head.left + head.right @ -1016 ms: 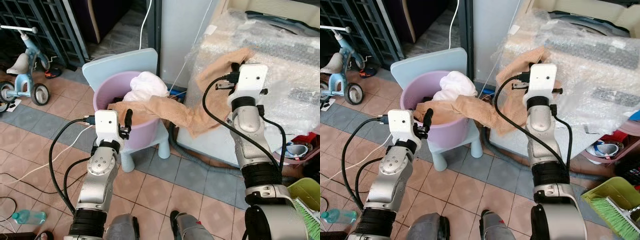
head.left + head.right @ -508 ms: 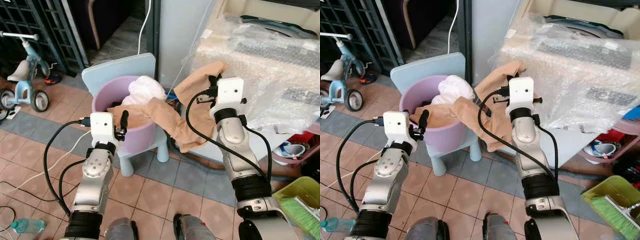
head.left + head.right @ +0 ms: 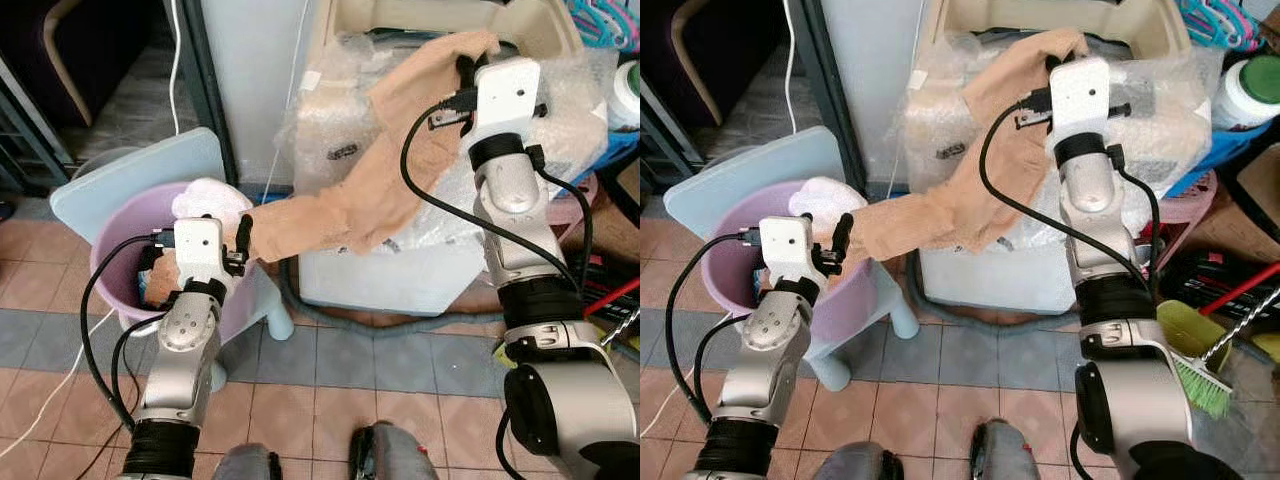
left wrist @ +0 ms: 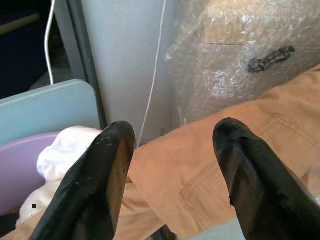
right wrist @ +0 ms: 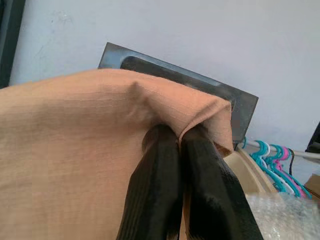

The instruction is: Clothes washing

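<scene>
Right wrist view showed our right gripper clenched on the trousers above the washing machine; they trailed down from it towards the tub, beside our spread left gripper.

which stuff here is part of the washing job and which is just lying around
Part of the job:
- tan trousers, pinched in the right gripper
- washing machine wrapped in bubble wrap
- purple tub with a white garment
- left gripper, jaws open beside the trousers

Lying about:
- green broom
- hangers
- white jar with a green lid
- pale blue chair
</scene>
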Motion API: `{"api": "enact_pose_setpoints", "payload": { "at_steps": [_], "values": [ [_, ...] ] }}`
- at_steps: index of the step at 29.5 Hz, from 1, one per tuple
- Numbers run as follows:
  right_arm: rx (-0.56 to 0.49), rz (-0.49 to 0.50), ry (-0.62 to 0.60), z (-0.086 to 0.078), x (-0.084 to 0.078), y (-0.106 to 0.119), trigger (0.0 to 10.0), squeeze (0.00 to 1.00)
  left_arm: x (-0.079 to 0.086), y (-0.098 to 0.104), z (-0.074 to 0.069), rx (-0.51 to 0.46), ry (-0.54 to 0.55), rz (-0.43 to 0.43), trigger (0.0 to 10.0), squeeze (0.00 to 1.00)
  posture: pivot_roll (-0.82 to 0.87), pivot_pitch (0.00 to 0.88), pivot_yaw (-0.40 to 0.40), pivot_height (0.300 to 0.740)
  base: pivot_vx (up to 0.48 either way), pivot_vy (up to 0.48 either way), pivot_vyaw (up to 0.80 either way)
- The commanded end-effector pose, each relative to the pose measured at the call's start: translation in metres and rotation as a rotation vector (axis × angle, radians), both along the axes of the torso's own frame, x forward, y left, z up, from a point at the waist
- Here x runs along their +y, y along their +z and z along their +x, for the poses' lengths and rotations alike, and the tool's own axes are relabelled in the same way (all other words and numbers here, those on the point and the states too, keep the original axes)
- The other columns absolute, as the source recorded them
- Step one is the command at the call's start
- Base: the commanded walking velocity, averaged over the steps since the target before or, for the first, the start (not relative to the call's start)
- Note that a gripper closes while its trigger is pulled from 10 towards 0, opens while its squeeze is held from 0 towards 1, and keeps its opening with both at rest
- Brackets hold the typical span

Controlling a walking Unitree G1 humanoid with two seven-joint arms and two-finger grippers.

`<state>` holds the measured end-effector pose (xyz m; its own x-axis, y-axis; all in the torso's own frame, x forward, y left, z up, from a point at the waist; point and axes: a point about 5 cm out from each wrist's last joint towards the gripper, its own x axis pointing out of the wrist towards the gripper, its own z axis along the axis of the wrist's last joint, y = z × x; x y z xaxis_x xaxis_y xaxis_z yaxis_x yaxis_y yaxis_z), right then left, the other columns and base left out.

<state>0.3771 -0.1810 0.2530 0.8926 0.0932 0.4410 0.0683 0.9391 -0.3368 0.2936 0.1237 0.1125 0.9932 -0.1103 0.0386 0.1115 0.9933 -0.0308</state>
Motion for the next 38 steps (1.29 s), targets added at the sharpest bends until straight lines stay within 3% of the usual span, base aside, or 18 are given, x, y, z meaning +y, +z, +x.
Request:
{"api": "enact_pose_setpoints", "payload": {
  "at_steps": [1, 9, 16, 23, 27, 31, 36, 38],
  "values": [
    [-0.055, 0.006, 0.025, 0.000, 0.004, 0.015, 10.0, 0.00, 0.002, 0.001, -0.001, -0.010, 0.002, 0.004, 10.0, 0.00, 0.00, 0.133, 0.019, 0.740, 0.322, 0.000, -0.52],
    [-0.094, -0.046, 0.091, 0.010, 0.007, 0.044, 10.0, 0.00, 0.001, 0.002, 0.001, -0.009, -0.006, 0.006, 10.0, 0.00, 0.00, 0.131, 0.022, 0.740, 0.330, 0.000, -0.50],
    [-0.144, -0.134, 0.175, 0.019, 0.015, 0.089, 10.0, 0.00, -0.001, 0.002, 0.002, -0.013, -0.007, 0.001, 10.0, 0.00, 0.00, 0.129, 0.014, 0.740, 0.399, 0.000, -0.12],
    [-0.166, -0.179, 0.237, 0.021, 0.029, 0.103, 10.0, 0.00, -0.001, -0.001, -0.001, -0.004, 0.010, 0.000, 10.0, 0.00, 0.00, 0.129, 0.005, 0.740, 0.425, 0.000, 0.00],
    [-0.156, -0.207, 0.273, 0.023, 0.038, 0.098, 10.0, 0.00, 0.007, -0.008, -0.013, 0.032, 0.065, 0.012, 10.0, 0.00, 0.01, 0.128, 0.002, 0.740, 0.413, 0.000, 0.00],
    [-0.160, -0.236, 0.297, 0.025, 0.046, 0.108, 10.0, 0.00, 0.011, -0.018, -0.027, 0.075, 0.087, 0.010, 10.0, 0.00, 0.02, 0.126, -0.004, 0.740, 0.369, 0.000, 0.00],
    [-0.171, -0.225, 0.292, 0.026, 0.058, 0.138, 10.0, 0.00, 0.017, -0.016, -0.027, 0.071, 0.117, 0.002, 10.0, 0.00, 0.03, 0.122, -0.021, 0.740, 0.293, 0.000, 0.00],
    [-0.235, -0.213, 0.272, 0.021, 0.069, 0.166, 10.0, 0.00, 0.015, -0.015, -0.025, 0.072, 0.126, 0.010, 10.0, 0.00, 0.04, 0.118, -0.032, 0.740, 0.141, 0.000, 0.00]
  ]
}}
